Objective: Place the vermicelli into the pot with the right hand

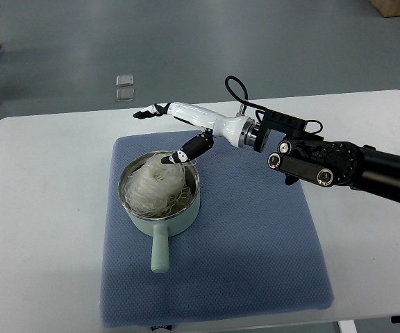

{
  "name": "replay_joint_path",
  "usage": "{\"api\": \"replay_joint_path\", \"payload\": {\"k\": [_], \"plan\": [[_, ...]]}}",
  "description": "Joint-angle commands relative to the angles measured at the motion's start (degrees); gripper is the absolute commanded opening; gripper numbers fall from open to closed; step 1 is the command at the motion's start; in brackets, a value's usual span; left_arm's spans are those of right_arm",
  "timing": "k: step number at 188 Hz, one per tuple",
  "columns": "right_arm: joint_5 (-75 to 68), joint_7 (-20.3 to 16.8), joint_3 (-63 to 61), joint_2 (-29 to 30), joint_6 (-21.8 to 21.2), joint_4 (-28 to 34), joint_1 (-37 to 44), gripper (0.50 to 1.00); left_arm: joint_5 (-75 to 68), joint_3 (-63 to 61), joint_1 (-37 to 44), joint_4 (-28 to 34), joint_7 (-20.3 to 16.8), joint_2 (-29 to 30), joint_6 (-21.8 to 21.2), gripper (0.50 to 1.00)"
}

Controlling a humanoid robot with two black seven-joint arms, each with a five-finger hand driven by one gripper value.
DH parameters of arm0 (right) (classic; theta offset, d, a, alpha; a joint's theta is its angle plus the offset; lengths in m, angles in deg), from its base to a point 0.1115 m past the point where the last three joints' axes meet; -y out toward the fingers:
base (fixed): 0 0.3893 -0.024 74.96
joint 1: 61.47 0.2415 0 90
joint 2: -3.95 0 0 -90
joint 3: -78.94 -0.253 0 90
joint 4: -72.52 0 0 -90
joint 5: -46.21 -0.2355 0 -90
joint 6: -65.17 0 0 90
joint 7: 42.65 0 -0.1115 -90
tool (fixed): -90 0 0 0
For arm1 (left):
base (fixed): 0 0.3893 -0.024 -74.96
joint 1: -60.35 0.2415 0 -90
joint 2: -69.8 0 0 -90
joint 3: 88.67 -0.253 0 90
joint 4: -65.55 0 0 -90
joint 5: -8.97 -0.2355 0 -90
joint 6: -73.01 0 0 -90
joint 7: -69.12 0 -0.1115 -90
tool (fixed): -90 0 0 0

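At the left centre of the frame I find the pot (160, 208), pale green, handle pointing toward the lower edge, standing on a blue mat (255, 236) that covers the middle of the white table (40, 208). The vermicelli (155, 184) lies as a pale coil inside the pot, filling most of the bowl and rising above the rim; a few strands lie against the rim on the lower right.

Just right of the bundle, my right hand (182, 132) hangs over the pot's upper right rim. The thumb (186, 151) angles down with its dark tip at or just above the noodles; contact cannot be confirmed. The other fingers (151, 111) extend toward the upper left, close together and gripping nothing.

I judge the placement essentially done. To finish well I would lift the thumb straight up, checking that no strand trails, then withdraw toward the right without brushing the rim.

My left hand does not appear.
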Motion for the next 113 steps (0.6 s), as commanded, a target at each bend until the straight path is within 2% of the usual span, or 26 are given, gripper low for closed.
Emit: {"api": "replay_joint_path", "payload": {"k": [1,33,79,113], "plan": [[-4.2,-0.2,-1.4,-0.9,-0.4,0.0,-0.7,0.893,0.0,0.0,0.0,0.0,0.0,0.0,0.0,1.000],[-17.0,-1.0,-1.5,-2.4,-2.4,-0.1,-2.1,0.913,0.0,0.0,0.0,0.0,-0.1,0.0,0.0,1.000],[-32.6,-12.4,-8.9,-4.0,-5.3,-0.2,-7.3,0.917,0.0,0.1,0.0,0.0,-0.1,0.0,0.0,1.000],[-36.9,-18.2,-15.9,-4.0,-7.3,-1.8,-11.1,0.917,0.0,0.0,0.0,0.0,0.0,0.0,0.0,1.000]]}}
